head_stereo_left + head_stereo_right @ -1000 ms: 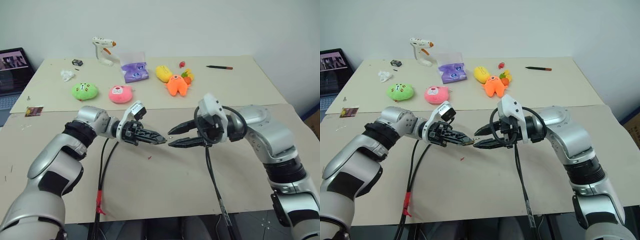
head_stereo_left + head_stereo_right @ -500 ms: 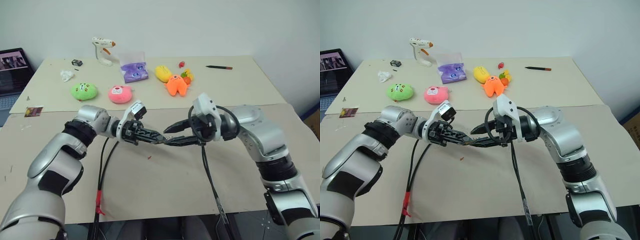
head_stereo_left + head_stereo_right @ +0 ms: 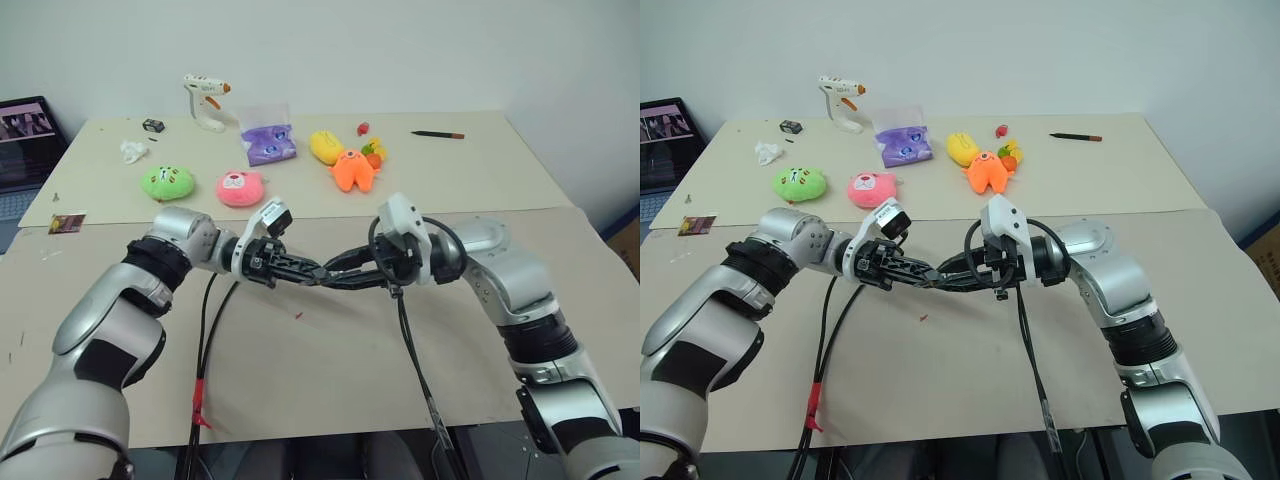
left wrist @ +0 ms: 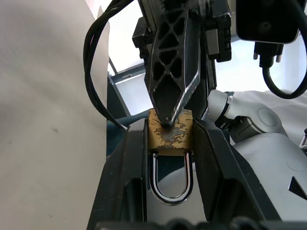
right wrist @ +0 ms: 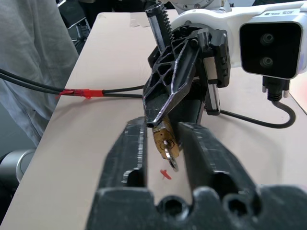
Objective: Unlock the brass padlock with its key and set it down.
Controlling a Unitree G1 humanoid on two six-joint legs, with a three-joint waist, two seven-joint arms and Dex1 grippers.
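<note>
Left eye view. My left hand [image 3: 318,273] and right hand [image 3: 328,276] meet tip to tip above the worktop [image 3: 330,360]. Toward 12 o'clock lie a glue gun [image 3: 207,98], a purple pouch [image 3: 270,143], a green soft toy [image 3: 168,182], a pink soft toy [image 3: 241,187], an orange soft toy [image 3: 354,171] and a pencil [image 3: 438,134]. A laptop [image 3: 24,140] sits at 10 o'clock.

Right eye view. Same items. A red speck [image 3: 924,318] lies on the worktop just below the joined hands.

Left wrist view. My left hand is clamped on the padlock [image 4: 169,135], one finger on each side of the brass body; the shackle [image 4: 172,178] curves back toward my wrist, seated at both legs, so the lock is not yet open. My right hand's black fingers press against the body's outer face.

Right wrist view. The padlock hangs between my right hand's fingers [image 5: 128,149], which stand narrowly apart. The key [image 5: 172,163] is a small silvery piece at the padlock's lower end, apparently in the keyhole. Whether my right hand grips it I cannot tell.

Step in hand, my judgement: get a firm pinch on the key head, then turn it while my left hand stays clamped.

Containers: the pouch only; contents not visible.
</note>
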